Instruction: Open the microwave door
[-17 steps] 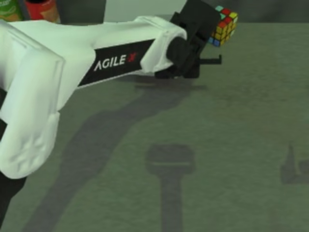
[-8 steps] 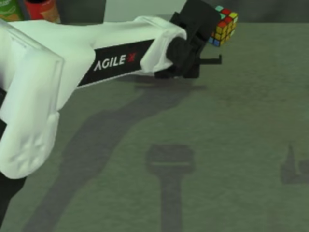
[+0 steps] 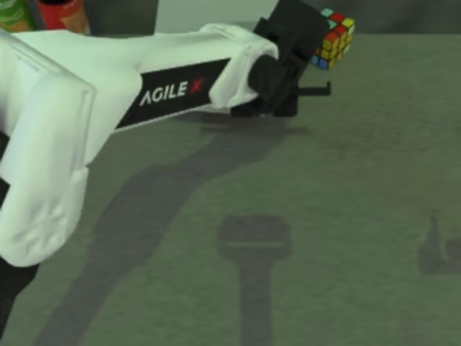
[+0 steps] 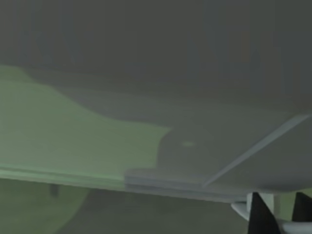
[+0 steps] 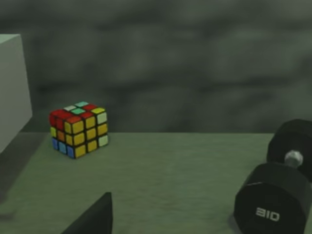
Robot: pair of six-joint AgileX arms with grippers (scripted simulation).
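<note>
Although the left arm (image 3: 130, 108) reaches far across the table (image 3: 346, 216) toward the back edge, nothing has changed between the earlier top views and this one: arm, shadows and cube are all in the same place, so I judge that the motion is paused or very slow and the task has not moved forward in this moment. The left gripper (image 3: 292, 61) is at the back of the table, just beside the colour cube (image 3: 333, 37) and close to the microwave (image 3: 216, 14), of which only a pale strip shows at the top edge of the top view. In the left wrist view a pale flat surface with a grey translucent area fills almost everything; I think it is the microwave door (image 4: 195, 146) seen from very near, but its handle I cannot identify, and whether the door is already a little open I cannot tell. Two dark finger tips show in the corner of that view, but whether this pincer is open, closed or holding the handle I cannot say. The right arm is parked out of the top view; its wrist camera sees the cube, a black dumbbell (image 5: 278, 195) and a corner of the microwave. For moving, the table's middle and right side are free, while the cube is very close to the gripper and a swinging door could touch it. Two jars (image 3: 43, 13) stand at the back left corner, behind the arm.
</note>
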